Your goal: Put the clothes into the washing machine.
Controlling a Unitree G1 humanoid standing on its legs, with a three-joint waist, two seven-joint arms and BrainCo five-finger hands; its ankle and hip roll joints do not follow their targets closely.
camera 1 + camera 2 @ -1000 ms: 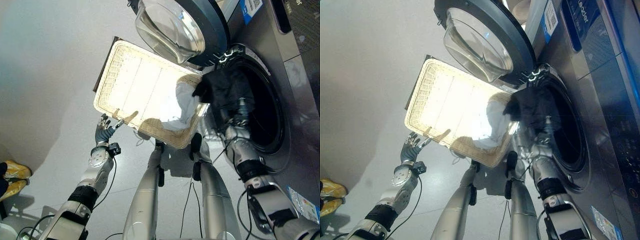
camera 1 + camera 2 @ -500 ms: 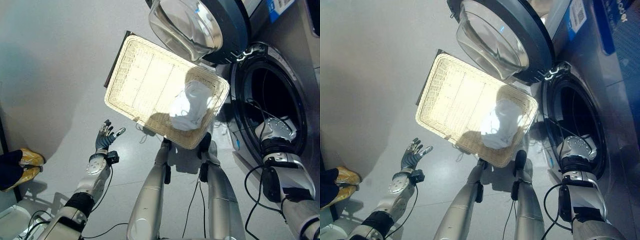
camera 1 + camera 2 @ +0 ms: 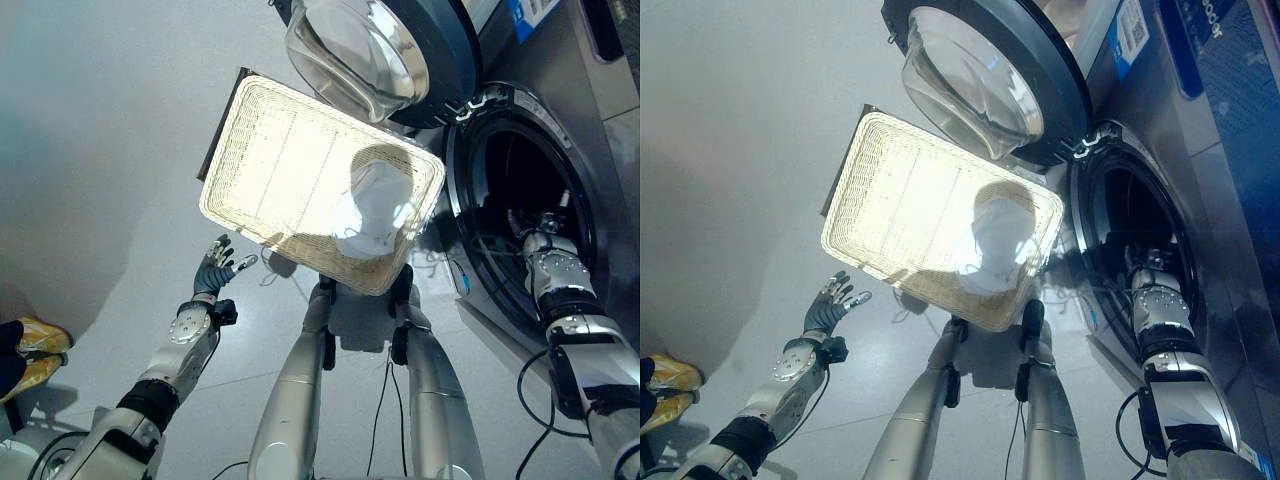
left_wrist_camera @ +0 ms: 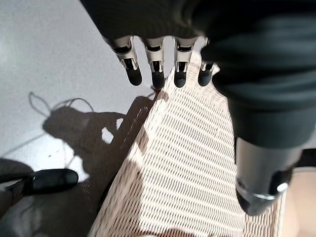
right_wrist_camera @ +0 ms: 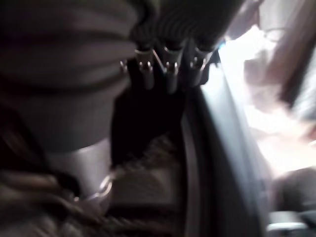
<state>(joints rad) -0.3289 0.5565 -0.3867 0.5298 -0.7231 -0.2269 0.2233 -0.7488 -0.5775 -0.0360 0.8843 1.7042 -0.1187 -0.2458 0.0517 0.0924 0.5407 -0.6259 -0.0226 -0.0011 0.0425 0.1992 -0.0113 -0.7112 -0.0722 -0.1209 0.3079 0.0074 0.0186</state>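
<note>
- The eye views show the whole layout: a wicker basket [image 3: 290,180] on the floor beside the washing machine [image 3: 1200,180], whose round door [image 3: 990,70] stands swung open above the basket's far end.
- The left wrist view adds a close look at the left hand [image 4: 155,64]: its fingers are straight and spread, holding nothing, with their dark tips over the floor just off the basket's rim.
- In the eye views that left hand sits near the basket's lower-left corner, apart from it.
- A white garment [image 3: 372,212] lies bunched in the basket's end nearest the machine, well away from the left hand and just outside the drum opening [image 3: 1130,240].
- The right arm reaches into the drum; the right hand [image 5: 168,69] is inside the dark opening in the eye views.
- The right wrist view shows a row of its fingers against something dark, but whether they grip anything cannot be told.
- A dark mass lies past those fingers inside the drum; what it is cannot be made out.
</note>
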